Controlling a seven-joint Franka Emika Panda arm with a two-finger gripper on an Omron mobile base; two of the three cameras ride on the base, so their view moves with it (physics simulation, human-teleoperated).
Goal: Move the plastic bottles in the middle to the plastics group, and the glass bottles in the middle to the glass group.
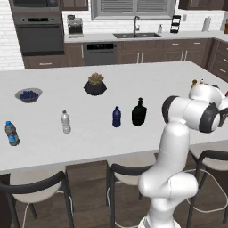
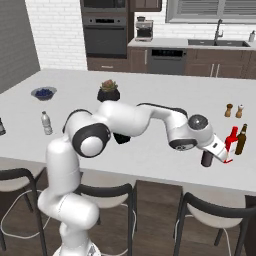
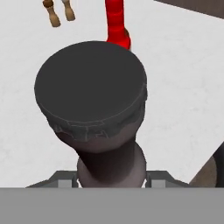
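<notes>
The claw (image 3: pixel 111 179) is clenched partway on the body of a dark bottle (image 3: pixel 92 87), whose round top faces the hand's camera. I cannot tell which bottle this is. The red bottle (image 2: pixel 232 137) stands on the white counter (image 1: pixel 156 84), to the right of the held thing. A slim brown bottle (image 2: pixel 241 139) stands upright just to the right of the red bottle, and two tiny shakers (image 2: pixel 234 110) sit a little behind it.

Well to the left of the red bottle, the squat black bottle (image 1: pixel 139 112) and the small navy bottle (image 1: pixel 116 117) stand upright side by side near the middle of the counter, close but apart. Farther left is a small clear bottle (image 1: pixel 66 122), and farther still a bottle with a blue label (image 1: pixel 11 133) stands near the counter's front edge. A potted plant (image 1: pixel 95 84) and a bowl of blueberries (image 1: pixel 29 95) sit behind these.
</notes>
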